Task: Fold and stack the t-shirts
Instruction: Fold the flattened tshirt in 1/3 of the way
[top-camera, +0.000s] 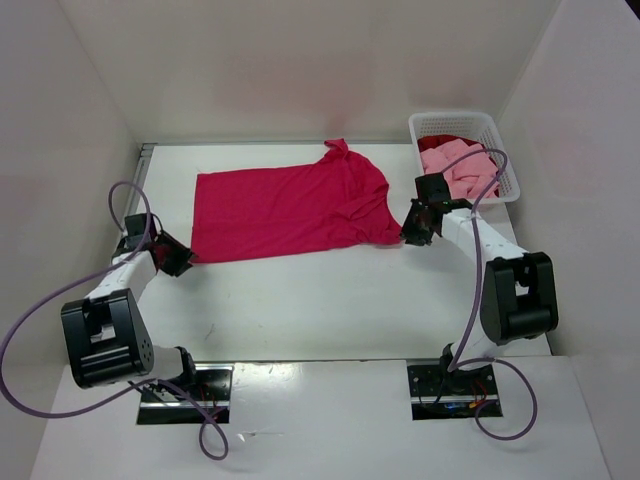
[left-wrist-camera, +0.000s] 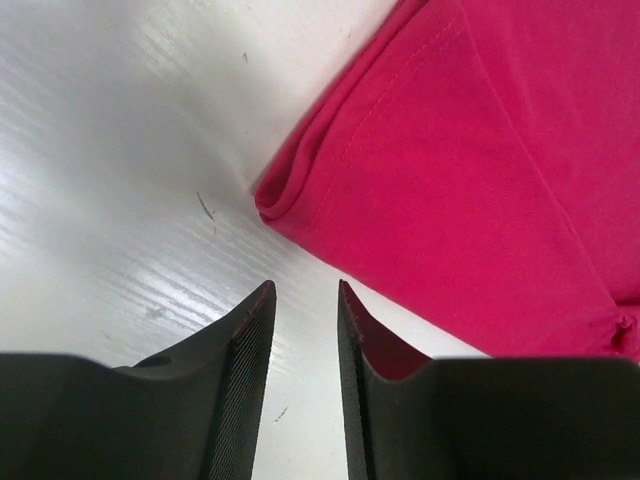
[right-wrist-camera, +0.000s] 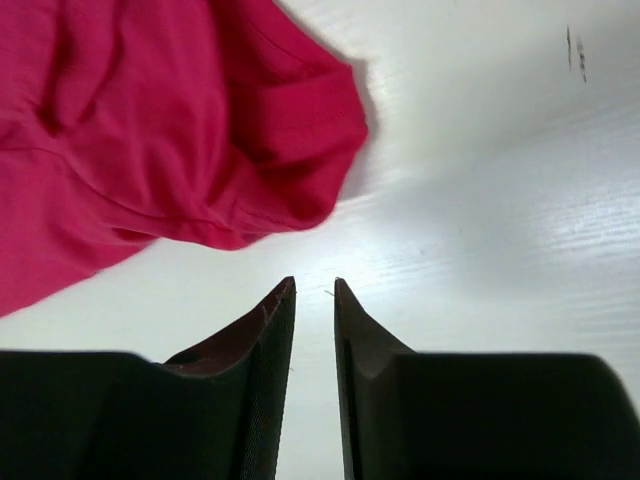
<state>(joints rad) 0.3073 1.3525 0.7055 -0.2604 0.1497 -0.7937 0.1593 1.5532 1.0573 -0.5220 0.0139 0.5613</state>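
Observation:
A bright crimson-magenta t-shirt (top-camera: 290, 205) lies spread flat across the middle of the table, collar towards the basket. My left gripper (top-camera: 183, 257) sits just off its near left corner, open, with only bare table between the jaws. In the left wrist view that folded hem corner (left-wrist-camera: 275, 200) lies a little beyond the left gripper (left-wrist-camera: 306, 290). My right gripper (top-camera: 407, 232) is open beside the near right sleeve. In the right wrist view the bunched sleeve (right-wrist-camera: 260, 130) lies ahead and left of the right gripper (right-wrist-camera: 314, 283), apart from it. A light pink t-shirt (top-camera: 458, 166) and a dark red t-shirt (top-camera: 438, 143) lie in the basket.
The white lattice basket (top-camera: 505, 165) stands at the back right corner of the table. White walls close in the table on the left, back and right. Purple cables loop beside both arms.

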